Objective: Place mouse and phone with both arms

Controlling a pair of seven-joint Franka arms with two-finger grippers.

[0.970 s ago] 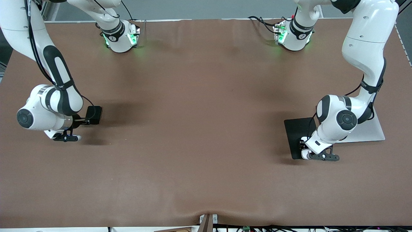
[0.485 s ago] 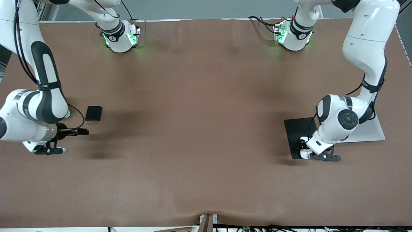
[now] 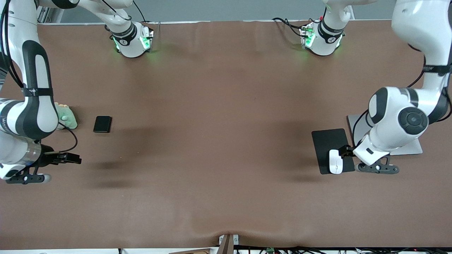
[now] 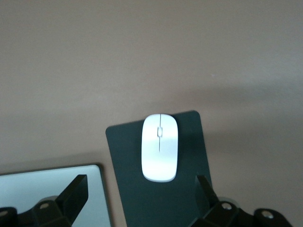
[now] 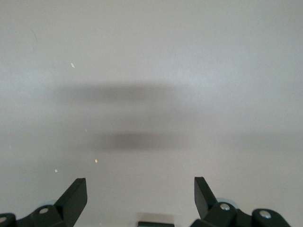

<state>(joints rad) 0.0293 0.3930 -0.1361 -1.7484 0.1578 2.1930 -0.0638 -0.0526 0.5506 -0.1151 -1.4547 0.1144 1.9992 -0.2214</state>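
Brown matte cloth with shallow wrinkles covers the bench. At about 9 o'clock in the front view the white, black-banded right arm hangs at its end of the bench. The right gripper hovers over bare cloth with its black fingers spread wide and nothing between them. At about 12 o'clock from that gripper a pale green, soft-looking lump peeks out from under the arm, its shape mostly hidden.

The phone, a small black slab with rounded corners and a dull face, lies flat on the cloth just beside the lump. It is at about 1 o'clock from the right gripper and well apart from it.

Between 3 and 4 o'clock in the front view lies a thin, flat black mouse pad, a rectangle with rounded corners. The mouse, a glossy white oval with a thin grey line down its front half, rests on the pad toward its 5 o'clock corner, untouched.

The left gripper hangs at the pad's 3 o'clock edge, just beside the mouse. Its angular black fingers stand wide apart and are empty. A smooth silvery-grey slab lies flat beside the pad, partly under the left arm.
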